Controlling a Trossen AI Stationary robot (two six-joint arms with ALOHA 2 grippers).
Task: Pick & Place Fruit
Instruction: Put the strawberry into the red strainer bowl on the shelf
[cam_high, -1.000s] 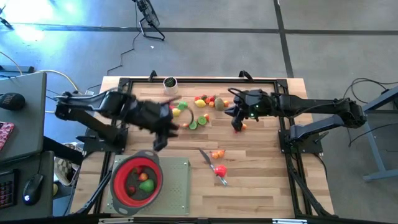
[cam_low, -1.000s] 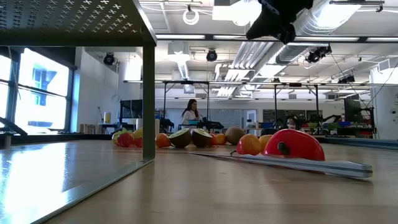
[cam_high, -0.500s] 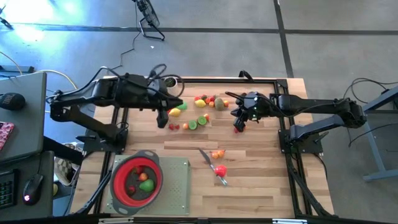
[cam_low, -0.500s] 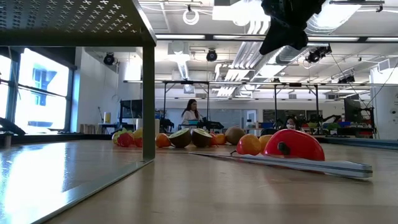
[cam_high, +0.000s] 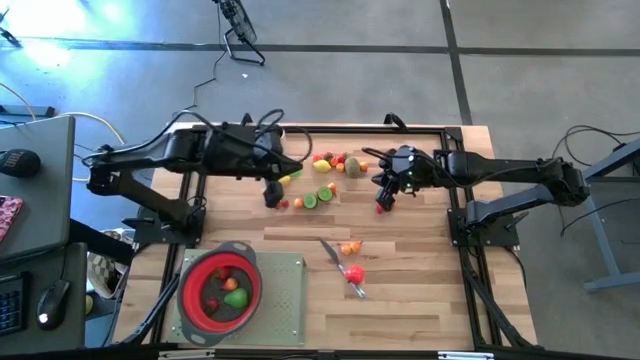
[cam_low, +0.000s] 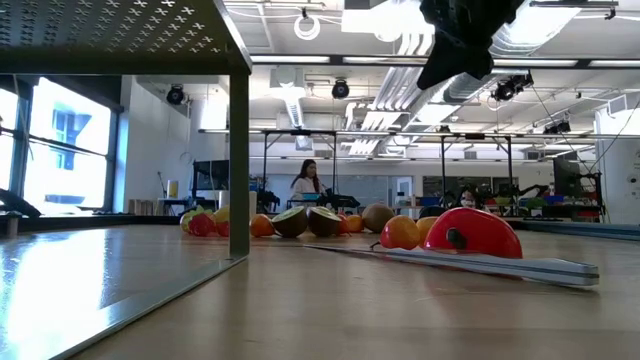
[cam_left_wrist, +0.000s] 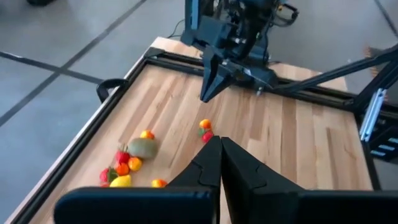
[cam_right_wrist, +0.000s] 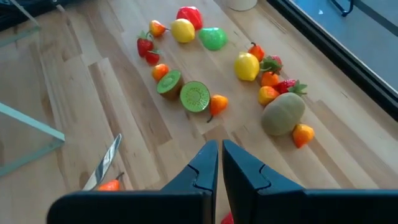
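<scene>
A: Left claw (cam_high: 272, 193) pressed together, empty, upper centre-left by the fruit (cam_high: 318, 180). Right claw (cam_high: 384, 200) too.
B: Spread it first, then drop straight over one piece; avoid scattering neighbours across tabletop (cam_high: 420, 290).

From my desk I count two lemons (cam_right_wrist: 182, 30), two kiwi halves (cam_right_wrist: 195, 95), one whole kiwi (cam_right_wrist: 282, 114), one green fruit (cam_right_wrist: 213, 38) and one larger red fruit (cam_right_wrist: 189, 15) in the heap. Strawberries (cam_right_wrist: 144, 45): three for certain (a fourth red bit is too small for me to call). Small orange fruits (cam_right_wrist: 217, 104): about six there. I also see one knife (cam_high: 330, 250), one red strainer (cam_high: 195, 300) and two arms (cam_high: 150, 162).
</scene>
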